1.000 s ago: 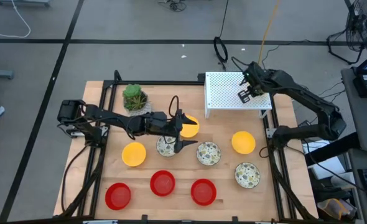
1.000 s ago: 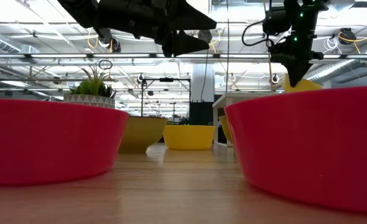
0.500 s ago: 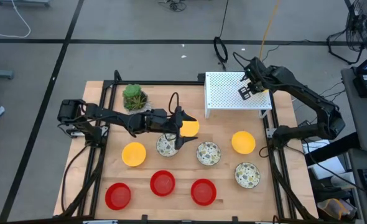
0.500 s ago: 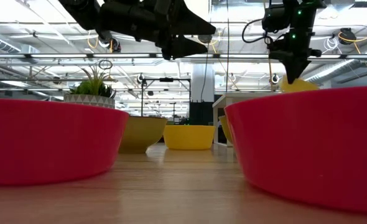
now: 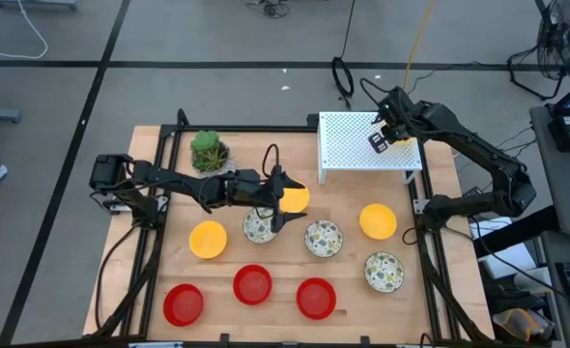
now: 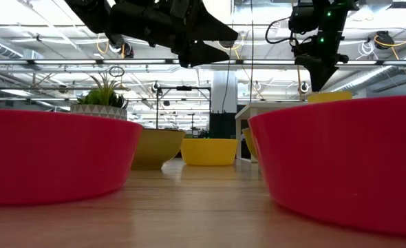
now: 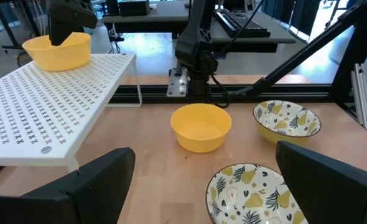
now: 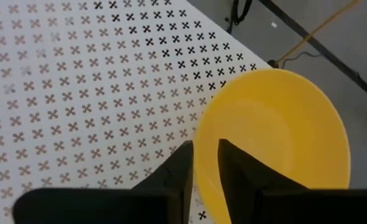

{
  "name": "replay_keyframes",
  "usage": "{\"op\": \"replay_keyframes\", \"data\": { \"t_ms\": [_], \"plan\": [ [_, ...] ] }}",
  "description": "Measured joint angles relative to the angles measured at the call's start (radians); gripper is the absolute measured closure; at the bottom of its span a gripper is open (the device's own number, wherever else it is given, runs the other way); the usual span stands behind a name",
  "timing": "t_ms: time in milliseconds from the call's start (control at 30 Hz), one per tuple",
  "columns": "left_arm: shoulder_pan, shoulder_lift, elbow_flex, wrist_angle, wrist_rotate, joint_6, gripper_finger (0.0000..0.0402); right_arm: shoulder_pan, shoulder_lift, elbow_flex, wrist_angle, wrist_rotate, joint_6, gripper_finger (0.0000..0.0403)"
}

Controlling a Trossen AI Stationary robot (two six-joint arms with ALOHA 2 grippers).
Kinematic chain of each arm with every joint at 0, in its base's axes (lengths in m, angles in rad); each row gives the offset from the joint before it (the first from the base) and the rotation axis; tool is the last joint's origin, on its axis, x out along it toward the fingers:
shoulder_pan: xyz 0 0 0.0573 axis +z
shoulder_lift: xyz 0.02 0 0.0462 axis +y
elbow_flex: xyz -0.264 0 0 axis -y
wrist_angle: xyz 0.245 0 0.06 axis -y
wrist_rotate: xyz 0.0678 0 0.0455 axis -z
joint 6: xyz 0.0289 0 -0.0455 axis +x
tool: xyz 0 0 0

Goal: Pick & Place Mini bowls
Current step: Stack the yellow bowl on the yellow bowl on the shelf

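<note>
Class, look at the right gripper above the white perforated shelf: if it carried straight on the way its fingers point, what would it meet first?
The right gripper points down at the yellow bowl on the shelf. Its fingers straddle the bowl's rim, so it would probably meet that rim first, though depth is unclear.

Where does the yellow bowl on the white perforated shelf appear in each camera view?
High view: yellow bowl shows as a sliver at the shelf's right edge, mostly hidden under the right gripper.
Low view: only its rim shows above the near red bowl.
Left wrist view: upper left, on the shelf.
Right wrist view: fills the lower right.
Shared landmark: the white perforated shelf.
</note>
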Motion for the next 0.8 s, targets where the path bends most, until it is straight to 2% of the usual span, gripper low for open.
{"op": "replay_keyframes", "data": {
  "t_ms": [100,267,400,500,567,667,800],
  "plan": [
    [0.0,0.0,0.0,0.0,-0.044,0.001,0.0011,0.007,-0.012,0.0,0.001,0.0,-0.027,0.0324],
    [0.0,0.0,0.0,-0.001,-0.174,0.002,0.0011,0.062,-0.069,0.0,0.02,-0.004,-0.016,0.0313],
    [0.0,0.0,0.0,-0.001,-0.217,0.002,0.0011,0.141,-0.125,0.0,0.064,-0.14,0.08,0.0315],
    [0.0,0.0,0.0,-0.001,-0.217,-0.002,0.0011,0.229,-0.145,0.0,0.093,-0.285,0.136,0.032],
    [0.0,0.0,0.0,-0.001,-0.216,-0.005,0.0011,0.305,-0.145,0.0,0.096,-0.342,0.145,0.0322],
    [0.0,0.0,0.0,-0.005,-0.206,-0.012,0.0011,0.436,-0.135,-0.003,0.124,-0.339,0.178,0.0322],
    [0.0,0.0,0.0,-0.057,-0.205,-0.041,0.0011,0.595,-0.13,-0.05,0.25,-0.34,0.178,0.0323]
  ]
}}
